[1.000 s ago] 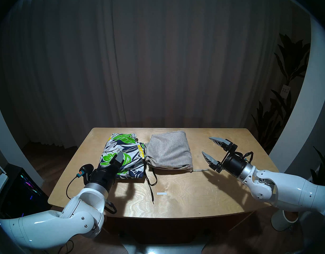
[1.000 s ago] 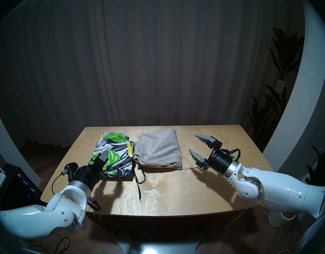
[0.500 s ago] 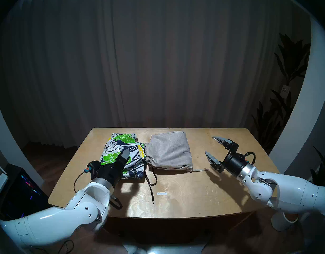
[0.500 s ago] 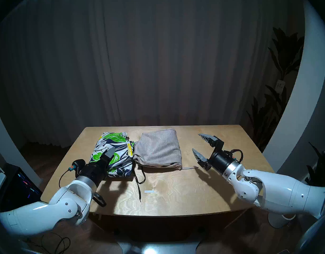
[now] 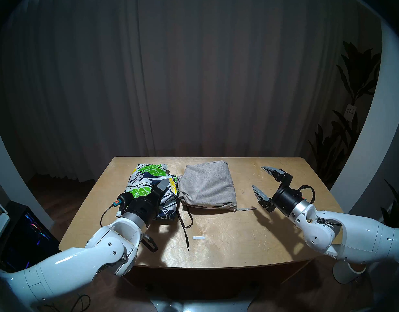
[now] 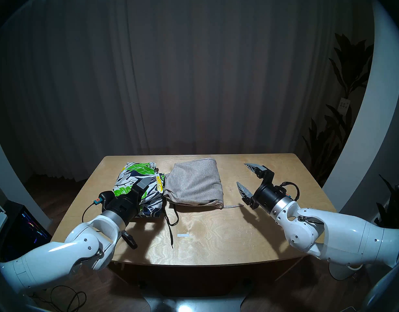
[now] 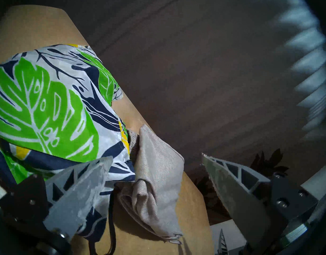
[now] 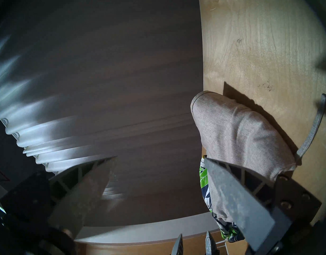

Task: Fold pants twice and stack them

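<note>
Dim room, heavy dark curtain behind, and a pale plywood counter lit from above, so the arms threw hard shadows on the wood. Both pairs of shorts sat on the far half of the counter, already folded into squarish bundles: the leaf-print shorts on the left and the grey shorts touching them on the right. Looked to me like folding was done and only the stacking was left, which would explain why they were parked edge to edge.

The left pincer hung released over the near part of the leaf-print bundle, jaws spread wide with nothing between them; in the wrist view one finger overlapped the print, the other stood out past the grey bundle. My guess is it was lining up to pinch the bundle's edge, but I couldn't tell if it touched the cloth.

The right pincer was also released and empty, hovering well apart from the grey shorts on their right, pointing at them, probably waiting its turn.

The black drawstring trailed toward the near edge and a grey cord poked out toward the right pincer. Both could snag or drag when a bundle is lifted.
</note>
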You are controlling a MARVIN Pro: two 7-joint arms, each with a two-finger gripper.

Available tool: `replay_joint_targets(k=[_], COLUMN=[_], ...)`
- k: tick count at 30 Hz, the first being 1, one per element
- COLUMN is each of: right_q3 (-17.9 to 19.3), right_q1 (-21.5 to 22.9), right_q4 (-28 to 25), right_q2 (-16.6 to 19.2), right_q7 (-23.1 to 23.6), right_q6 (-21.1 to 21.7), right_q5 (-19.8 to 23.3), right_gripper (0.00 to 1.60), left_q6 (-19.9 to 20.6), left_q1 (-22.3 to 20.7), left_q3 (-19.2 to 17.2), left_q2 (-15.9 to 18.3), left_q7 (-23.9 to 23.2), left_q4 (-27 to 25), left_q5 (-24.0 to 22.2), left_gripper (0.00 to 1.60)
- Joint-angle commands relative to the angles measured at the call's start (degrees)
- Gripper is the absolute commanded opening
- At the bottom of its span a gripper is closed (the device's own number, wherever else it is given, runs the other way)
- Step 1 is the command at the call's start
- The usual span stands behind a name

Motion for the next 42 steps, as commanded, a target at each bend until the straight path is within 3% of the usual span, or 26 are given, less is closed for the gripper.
replay_joint_targets(k=[1,10,16,23,24,26,31,35,37,42], right_q3=[0.87,0.82,1.20,2.53,2.89,2.89,2.08,1.65,1.38,0.10], right_q1=[-0.59,-2.44,-3.68,-4.35,-4.17,-3.82,-2.27,-1.59,-1.44,-2.15], right_q4=[-4.19,-10.35,-15.12,-14.90,-13.69,-11.57,-7.90,-6.61,-6.43,-7.26], right_q2=[2.68,6.25,8.99,7.48,5.58,3.36,-0.17,-1.38,-1.62,-2.28], right_q7=[-0.56,-2.93,-4.34,-5.77,-6.86,-7.47,-9.86,-11.55,-11.98,-12.32], right_q6=[-5.06,-13.13,-19.06,-24.90,-26.03,-24.57,-20.79,-18.47,-18.47,-18.31], right_q5=[0.88,0.88,0.88,0.88,0.88,0.88,0.88,0.23,-0.47,-2.14], right_gripper=[1.60,1.60,1.60,1.60,1.60,1.60,1.60,1.60,1.60,1.60], left_q6=[2.83,8.33,13.83,20.09,22.90,25.26,26.08,23.93,23.93,21.26], left_q1=[-1.12,-0.14,0.18,-0.86,-1.77,-2.37,-3.47,-4.44,-4.61,-5.55], left_q3=[-0.67,-0.90,-2.22,-2.49,-2.38,-2.41,-1.93,-0.99,-0.86,-0.74], left_q2=[-0.96,-1.54,-2.14,-2.96,-3.50,-3.98,-4.28,-4.47,-4.64,-5.45], left_q7=[-5.50,-12.21,-17.66,-22.25,-22.40,-22.77,-21.33,-17.32,-16.93,-10.44], left_q4=[0.03,1.45,3.62,6.45,7.96,9.14,9.62,8.97,8.96,7.90], left_q5=[-2.71,-9.34,-16.82,-24.66,-27.04,-27.65,-27.24,-25.36,-25.32,-25.72], left_gripper=[1.60,1.60,1.60,1.60,1.60,1.60,1.60,1.60,1.60,1.60])
